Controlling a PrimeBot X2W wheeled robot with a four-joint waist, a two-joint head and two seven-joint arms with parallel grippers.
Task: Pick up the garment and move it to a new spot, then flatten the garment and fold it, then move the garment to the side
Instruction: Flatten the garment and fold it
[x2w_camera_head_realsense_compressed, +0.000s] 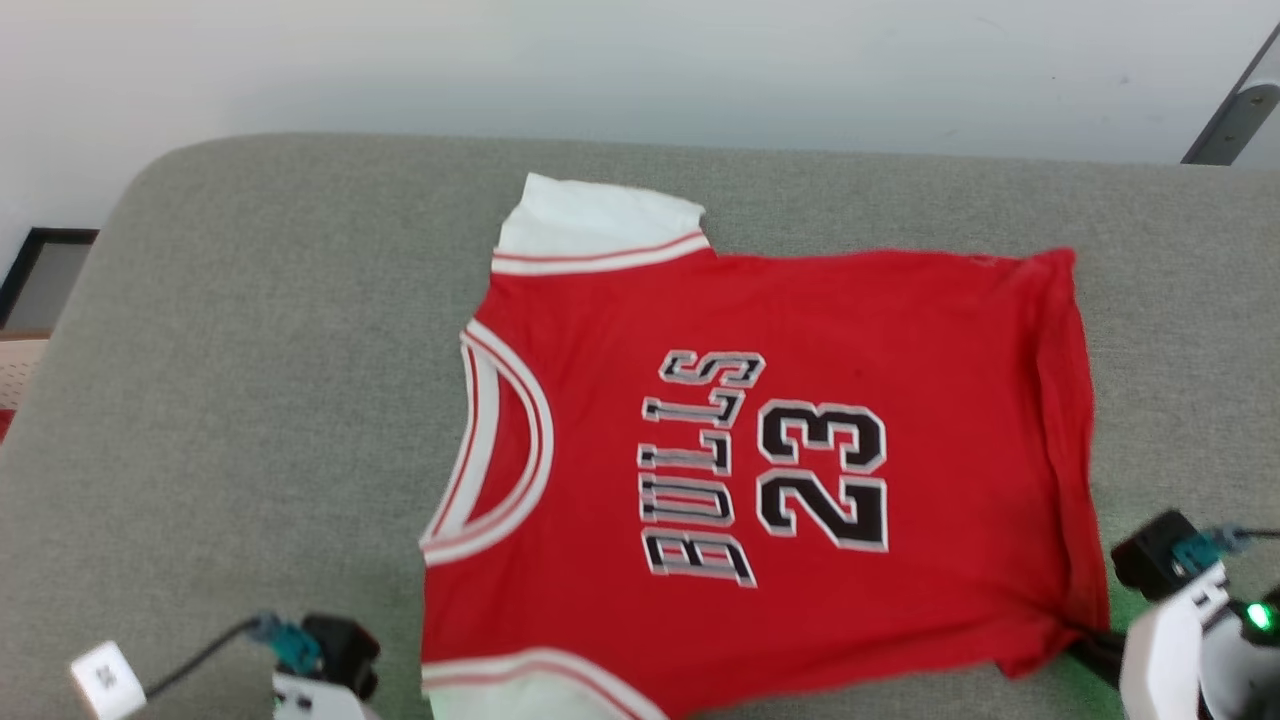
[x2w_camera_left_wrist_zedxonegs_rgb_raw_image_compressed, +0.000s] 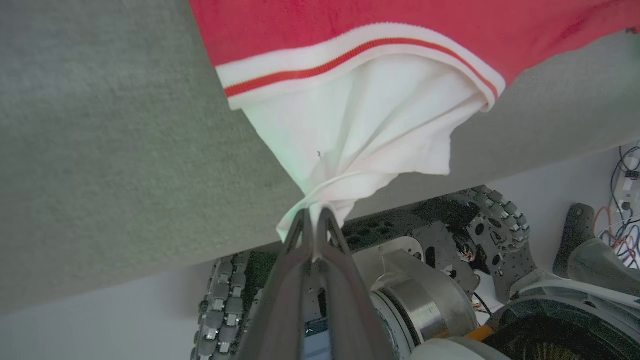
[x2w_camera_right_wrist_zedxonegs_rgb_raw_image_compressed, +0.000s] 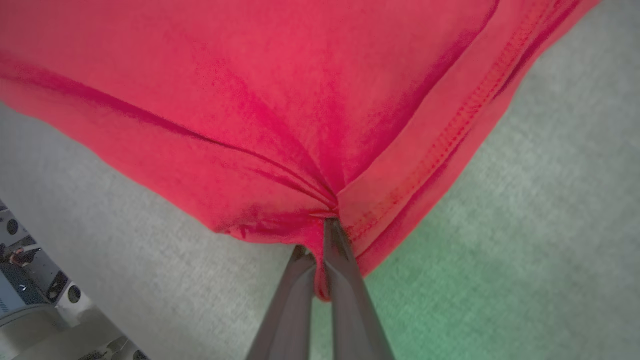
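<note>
**A:** Where is the garment (x2w_camera_head_realsense_compressed: 760, 450) lying?

**B:** It is lying face up, spread nearly flat on the grey padded surface (x2w_camera_head_realsense_compressed: 250, 350), with the lettering and the 23 showing.

**A:** Which way is it pointing?

**B:** Its long axis is running left to right across the head view. The neckline (x2w_camera_head_realsense_compressed: 490, 440) is facing the robot's left and the hem (x2w_camera_head_realsense_compressed: 1075, 430) its right. The white far sleeve (x2w_camera_head_realsense_compressed: 590, 225) is pointing away from the robot, and the white near sleeve (x2w_camera_left_wrist_zedxonegs_rgb_raw_image_compressed: 370, 125) is reaching toward the surface's near edge.

**A:** What is the left gripper (x2w_camera_left_wrist_zedxonegs_rgb_raw_image_compressed: 314, 216) doing?

**B:** Its fingers are pressing together on the bunched tip of the near sleeve, and the cloth is fanning out from the tips toward the red body.

**A:** And the right gripper (x2w_camera_right_wrist_zedxonegs_rgb_raw_image_compressed: 322, 232)?

**B:** It is pinching the near hem corner (x2w_camera_right_wrist_zedxonegs_rgb_raw_image_compressed: 350, 215), fingers all but touching, with red folds gathering at the tips. The jersey is lying beyond both pairs of fingers, stretching between them along its near edge.
</note>
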